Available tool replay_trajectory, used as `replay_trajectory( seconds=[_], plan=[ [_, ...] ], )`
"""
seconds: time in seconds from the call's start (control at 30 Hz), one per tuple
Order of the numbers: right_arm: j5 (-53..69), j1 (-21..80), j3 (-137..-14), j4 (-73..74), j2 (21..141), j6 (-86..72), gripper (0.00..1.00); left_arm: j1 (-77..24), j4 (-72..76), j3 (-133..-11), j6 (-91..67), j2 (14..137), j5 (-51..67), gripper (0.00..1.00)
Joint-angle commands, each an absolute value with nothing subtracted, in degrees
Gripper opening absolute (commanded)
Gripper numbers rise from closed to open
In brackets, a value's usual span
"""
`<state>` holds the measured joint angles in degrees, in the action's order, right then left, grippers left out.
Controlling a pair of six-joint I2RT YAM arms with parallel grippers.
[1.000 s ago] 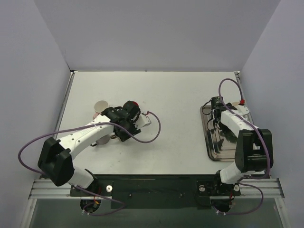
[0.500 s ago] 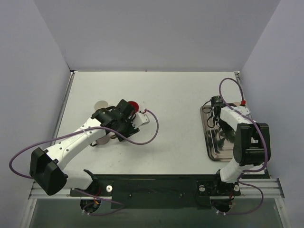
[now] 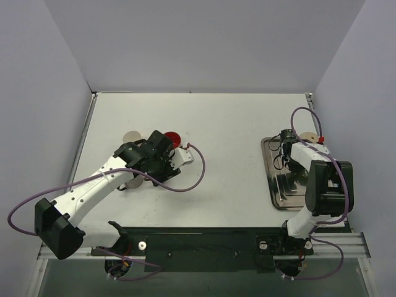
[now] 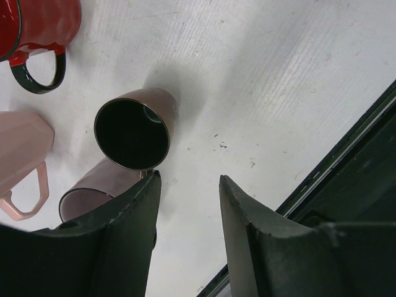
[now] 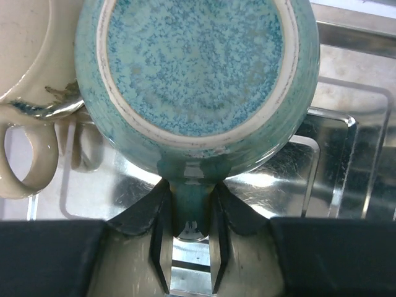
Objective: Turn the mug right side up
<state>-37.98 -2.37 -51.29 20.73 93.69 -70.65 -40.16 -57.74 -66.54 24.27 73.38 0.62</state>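
Note:
The mug is teal and speckled. It stands upside down on the metal tray, its pale-ringed base facing the right wrist camera. My right gripper is shut on its handle, one finger on each side. In the top view the right gripper sits over the tray's far end and hides the mug. My left gripper hangs open over the table on the left with nothing between its fingers.
A cream mug stands on the tray just beside the teal one, also seen as the cream mug from above. Under the left gripper are a copper cup, a pink mug and a red mug.
The right gripper's fingers have closed onto the teal mug's handle. The left arm has drawn back a little towards the left.

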Motion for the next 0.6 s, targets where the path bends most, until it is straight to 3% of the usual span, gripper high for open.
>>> replay_trajectory(
  seconds=[0.0,0.1,0.33,0.47,0.57],
  plan=[
    [-36.8,-2.8,-49.7,19.1,90.3,-66.9,0.08,-40.2,-59.1,-68.6,25.0,71.5,4.7,0.52],
    [-34.3,-2.7,-47.6,17.1,85.6,-64.3,0.00,-40.2,-59.9,-69.3,24.9,70.8,5.9,0.52],
    [-29.0,-0.4,-40.8,14.9,65.3,-56.6,0.00,-39.5,-63.0,-72.4,25.3,68.1,15.0,0.53],
    [-30.0,7.4,-40.6,16.4,54.6,-51.2,0.00,-36.6,-63.2,-76.3,23.7,67.0,22.6,0.54],
    [-22.3,8.7,-41.5,15.5,49.2,-47.2,0.00,-32.5,-60.0,-78.0,20.5,65.3,28.4,0.59]
  ],
)
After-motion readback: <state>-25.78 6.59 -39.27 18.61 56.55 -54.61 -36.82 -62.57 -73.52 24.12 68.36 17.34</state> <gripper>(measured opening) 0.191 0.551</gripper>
